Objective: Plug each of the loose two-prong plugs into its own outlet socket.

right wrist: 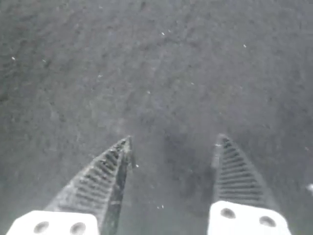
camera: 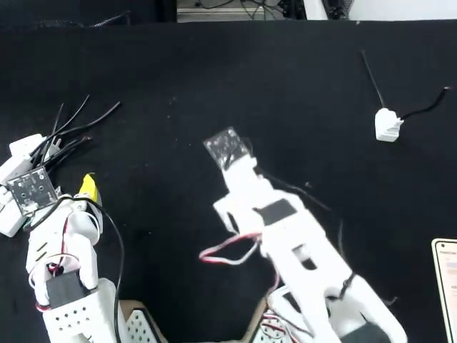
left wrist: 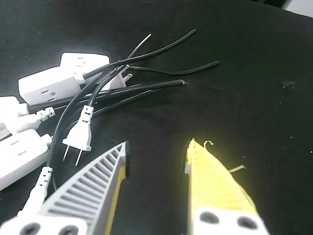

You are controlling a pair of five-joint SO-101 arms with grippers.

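The black cloth-covered bench (camera: 178, 86) is plain and matte. The left arm's jaws differ in colour, one grey and one yellow, and both have ribbed inner faces. Just beside the grey jaw lies a white two-prong plug (left wrist: 79, 137) with silvery prongs, among black cords (left wrist: 156, 85). Beyond it sit white plastic outlet blocks (left wrist: 49, 85). The right arm's jaws are both pale grey and ribbed.
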